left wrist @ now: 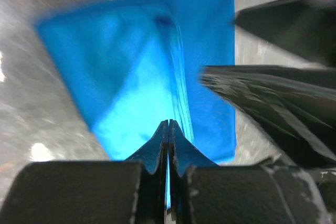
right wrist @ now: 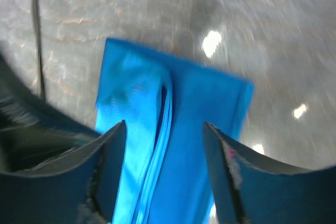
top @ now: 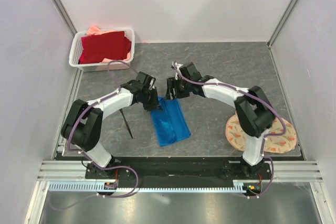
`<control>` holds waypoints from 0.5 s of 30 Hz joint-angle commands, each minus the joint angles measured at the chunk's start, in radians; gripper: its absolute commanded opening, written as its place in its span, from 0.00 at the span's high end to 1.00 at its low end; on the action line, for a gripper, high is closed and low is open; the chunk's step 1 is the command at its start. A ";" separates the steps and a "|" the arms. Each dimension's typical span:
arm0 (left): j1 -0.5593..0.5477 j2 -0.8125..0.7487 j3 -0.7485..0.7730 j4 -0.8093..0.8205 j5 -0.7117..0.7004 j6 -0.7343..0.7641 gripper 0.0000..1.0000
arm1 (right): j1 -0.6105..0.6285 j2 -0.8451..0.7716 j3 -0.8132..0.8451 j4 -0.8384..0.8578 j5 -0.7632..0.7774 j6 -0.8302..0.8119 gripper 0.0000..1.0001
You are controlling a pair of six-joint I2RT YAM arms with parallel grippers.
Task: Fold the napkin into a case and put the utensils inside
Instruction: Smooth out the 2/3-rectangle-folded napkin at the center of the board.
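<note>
Napkin lies folded into a long narrow strip mid-table, one black utensil on the table apart to its left. I see my left gripper closed tight over the cloth's far end, and my right gripper spread wide above it, gripping nothing.
</note>
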 commanded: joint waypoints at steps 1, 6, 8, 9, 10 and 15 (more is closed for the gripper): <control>-0.064 -0.058 -0.030 0.051 0.053 -0.047 0.98 | -0.014 -0.202 -0.151 -0.039 0.044 0.004 0.30; -0.246 -0.104 -0.012 0.048 -0.110 -0.041 0.73 | -0.026 -0.401 -0.413 -0.036 0.065 0.063 0.27; -0.306 -0.116 -0.018 0.048 -0.153 -0.066 0.68 | -0.038 -0.458 -0.511 -0.031 0.064 0.071 0.29; -0.323 -0.131 -0.030 0.048 -0.198 -0.072 0.64 | -0.038 -0.505 -0.539 -0.025 0.035 0.074 0.31; -0.338 -0.141 -0.038 0.048 -0.217 -0.078 0.63 | -0.038 -0.524 -0.564 -0.011 0.009 0.074 0.32; -0.424 -0.219 -0.101 0.063 -0.303 -0.112 0.59 | -0.038 -0.605 -0.719 0.082 -0.071 0.099 0.38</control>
